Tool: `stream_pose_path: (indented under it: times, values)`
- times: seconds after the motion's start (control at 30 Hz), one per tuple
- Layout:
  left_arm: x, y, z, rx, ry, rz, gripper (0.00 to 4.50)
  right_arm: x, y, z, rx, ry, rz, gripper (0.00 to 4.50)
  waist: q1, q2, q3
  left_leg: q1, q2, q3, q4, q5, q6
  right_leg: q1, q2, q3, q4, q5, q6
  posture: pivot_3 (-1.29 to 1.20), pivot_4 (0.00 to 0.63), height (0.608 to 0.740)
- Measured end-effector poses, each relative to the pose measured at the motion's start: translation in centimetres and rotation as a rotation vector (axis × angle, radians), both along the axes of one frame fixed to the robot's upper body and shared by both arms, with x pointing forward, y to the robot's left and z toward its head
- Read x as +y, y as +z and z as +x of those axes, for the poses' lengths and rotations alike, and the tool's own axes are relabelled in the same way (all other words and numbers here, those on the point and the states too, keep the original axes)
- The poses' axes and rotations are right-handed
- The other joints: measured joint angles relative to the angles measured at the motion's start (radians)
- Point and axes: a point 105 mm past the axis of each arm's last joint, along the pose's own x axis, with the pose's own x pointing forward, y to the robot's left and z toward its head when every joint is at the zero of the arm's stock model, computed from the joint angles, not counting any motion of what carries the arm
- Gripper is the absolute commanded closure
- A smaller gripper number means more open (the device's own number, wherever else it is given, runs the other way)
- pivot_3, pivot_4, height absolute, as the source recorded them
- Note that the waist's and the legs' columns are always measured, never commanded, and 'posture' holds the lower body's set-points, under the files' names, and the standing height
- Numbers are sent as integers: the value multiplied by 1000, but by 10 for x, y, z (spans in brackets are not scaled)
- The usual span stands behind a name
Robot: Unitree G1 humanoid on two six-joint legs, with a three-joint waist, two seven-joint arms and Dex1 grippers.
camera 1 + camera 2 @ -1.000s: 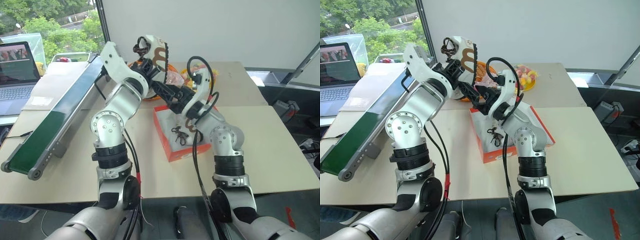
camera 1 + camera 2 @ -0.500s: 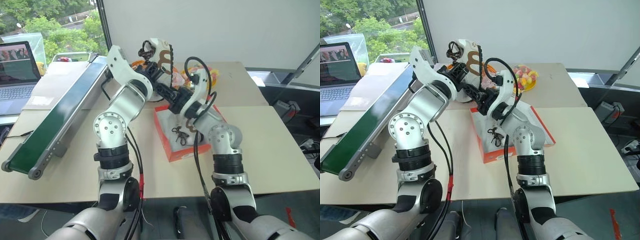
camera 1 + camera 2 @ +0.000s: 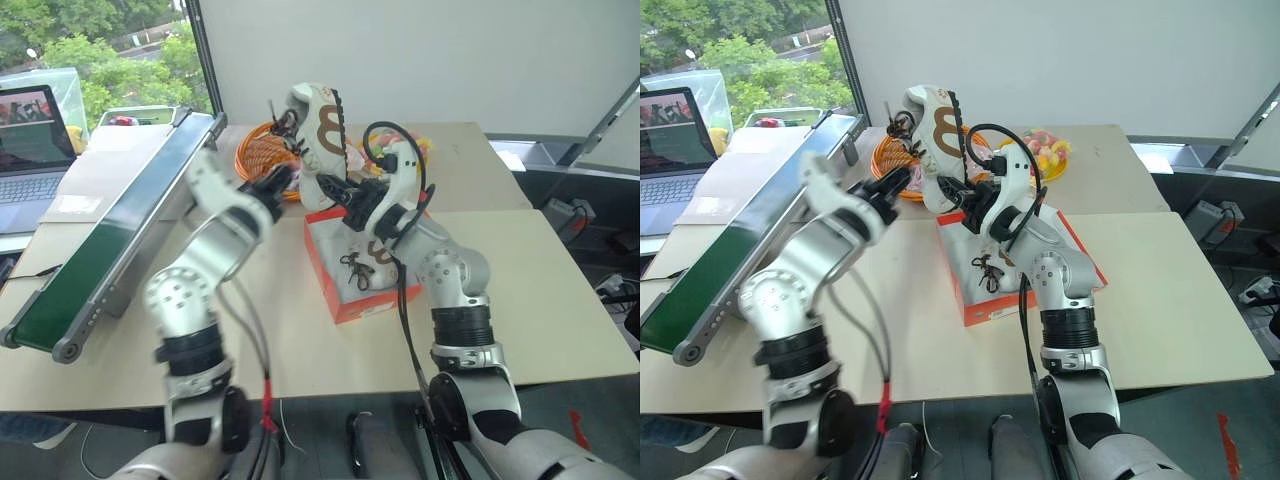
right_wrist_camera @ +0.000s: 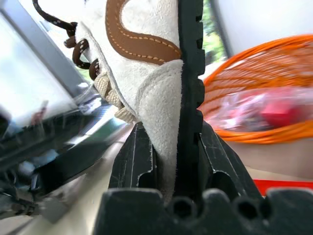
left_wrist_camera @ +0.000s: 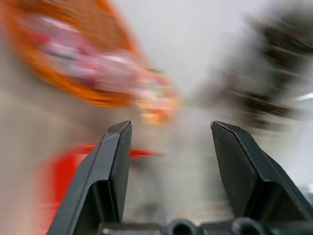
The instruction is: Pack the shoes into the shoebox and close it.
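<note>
Handover done! My left pincer [image 5: 168, 161] has let go and swings away, fingers apart, while my right pincer [image 4: 171, 161] grips the shoe [image 3: 322, 125] above the shoebox [image 3: 330, 262], ready to lower.

No legible text, number or brand name appears in any view. The shoe [image 3: 322, 128] carries a brown curved appliqué on its side, which reads as a decorative mark and not as a letter. The shoebox [image 3: 992, 305] shows a small whitish label on its front wall; its content is too small to read. The laptop [image 3: 35, 135] screen shows only indistinct imagery.
</note>
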Motion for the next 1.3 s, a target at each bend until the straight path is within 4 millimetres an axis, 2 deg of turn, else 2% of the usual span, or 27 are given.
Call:
stream_pose_path:
  times: [0.03,0.07,0.13,0.23,0.37,0.5,0.77,1.0,1.13,1.3]
  values:
    - [18,-8,-4,25,47,23,1728,-10,2,2,-11,-32,-29,4023,5,0,0,0,0,0,0,0,0,0,0,0,0,0,0,0,150,740]
    - [27,-11,-7,38,71,43,1728,-19,2,3,-20,-58,-62,4023,10,0,0,-1,-1,0,0,0,0,0,-1,0,-1,0,0,0,150,740]
    - [36,-10,-11,26,86,79,1728,-30,2,4,-34,-84,-150,4023,26,0,0,-1,-1,-1,1,0,0,2,-2,-2,-2,0,0,0,150,740]
    - [31,-7,-12,9,69,84,1728,-33,-2,1,-26,-57,-233,4023,37,0,0,-1,-2,-1,1,0,0,2,-2,-2,-3,0,0,0,150,740]
    - [14,-11,-10,17,20,78,1728,-42,-11,-5,7,-36,-304,4023,38,0,0,-1,-1,-1,1,0,0,2,-2,-2,-3,0,0,0,150,740]
    - [5,-8,-10,-4,-9,127,1728,-61,-46,-18,149,-31,-365,4023,36,0,0,-2,-1,-1,1,0,0,1,-2,-1,-2,0,0,0,150,740]
    - [8,17,-11,-152,-85,473,1728,-61,-84,-43,256,28,-435,4023,22,0,0,0,-1,0,1,0,0,3,-1,0,-2,0,0,0,150,740]
    - [0,18,-13,-201,-158,561,1728,-56,-90,-46,271,53,-418,4023,23,0,0,-1,0,0,1,0,0,2,-1,-1,-3,0,0,0,150,740]
    - [-9,32,-25,-289,-216,634,1728,-53,-116,-52,358,59,-366,4023,23,0,0,-1,-1,0,1,0,0,2,-1,-1,-2,0,0,0,150,740]
    - [-30,32,-46,-374,-414,773,1728,-50,-119,-48,349,40,-331,4023,14,0,0,0,0,1,1,0,0,3,0,-1,-2,0,0,0,150,740]
